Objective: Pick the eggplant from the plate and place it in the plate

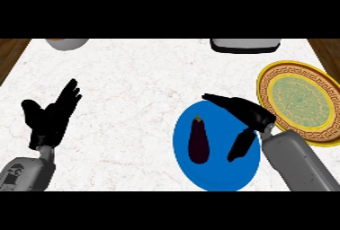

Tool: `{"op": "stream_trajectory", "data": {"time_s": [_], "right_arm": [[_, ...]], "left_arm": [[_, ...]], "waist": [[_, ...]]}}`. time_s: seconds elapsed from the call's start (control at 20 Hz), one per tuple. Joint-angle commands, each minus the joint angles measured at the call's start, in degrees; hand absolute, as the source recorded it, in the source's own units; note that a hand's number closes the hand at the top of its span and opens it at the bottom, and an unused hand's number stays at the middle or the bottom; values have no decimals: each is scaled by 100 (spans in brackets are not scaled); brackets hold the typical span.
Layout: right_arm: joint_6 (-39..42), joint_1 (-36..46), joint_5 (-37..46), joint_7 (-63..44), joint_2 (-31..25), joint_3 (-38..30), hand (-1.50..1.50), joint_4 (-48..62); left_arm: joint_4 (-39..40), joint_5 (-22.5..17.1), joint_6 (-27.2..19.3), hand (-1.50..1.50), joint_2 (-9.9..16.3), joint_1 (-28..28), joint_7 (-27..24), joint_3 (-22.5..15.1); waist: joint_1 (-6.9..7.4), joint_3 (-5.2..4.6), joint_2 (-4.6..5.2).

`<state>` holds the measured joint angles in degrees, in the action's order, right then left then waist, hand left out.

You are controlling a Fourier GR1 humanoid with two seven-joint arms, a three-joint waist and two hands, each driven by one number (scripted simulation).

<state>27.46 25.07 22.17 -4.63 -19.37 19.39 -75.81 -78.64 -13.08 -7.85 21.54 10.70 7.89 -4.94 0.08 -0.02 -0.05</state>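
Observation:
A dark purple eggplant lies lengthwise on a blue plate at the lower middle right of the counter. My right hand hovers over the blue plate's right side, just right of the eggplant and apart from it, fingers straight toward the upper left and thumb pointing down. It holds nothing. A yellow plate with a gold patterned rim and green centre sits at the right edge, beside the blue plate. My left hand rests open at the left, fingers up.
The counter is white marble. A round bowl-like object shows partly at the top left edge. A white and dark appliance sits at the top right edge. Wooden surface shows at both upper corners.

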Motion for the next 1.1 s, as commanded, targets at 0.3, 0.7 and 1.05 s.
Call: {"op": "stream_trajectory", "data": {"time_s": [0.3,0.7,1.05], "right_arm": [[675,176,729,-316,168,102,-150,153],[628,708,1361,-551,1075,121,-150,1073],[602,370,1885,-177,958,67,-150,1028]], "left_arm": [[4,283,257,0,-187,-477,-413,216],[85,660,76,0,-654,-25,-143,190],[-583,672,433,0,-452,-361,385,425]], "waist": [[7,1,1],[14,1,11],[19,3,2]]}}
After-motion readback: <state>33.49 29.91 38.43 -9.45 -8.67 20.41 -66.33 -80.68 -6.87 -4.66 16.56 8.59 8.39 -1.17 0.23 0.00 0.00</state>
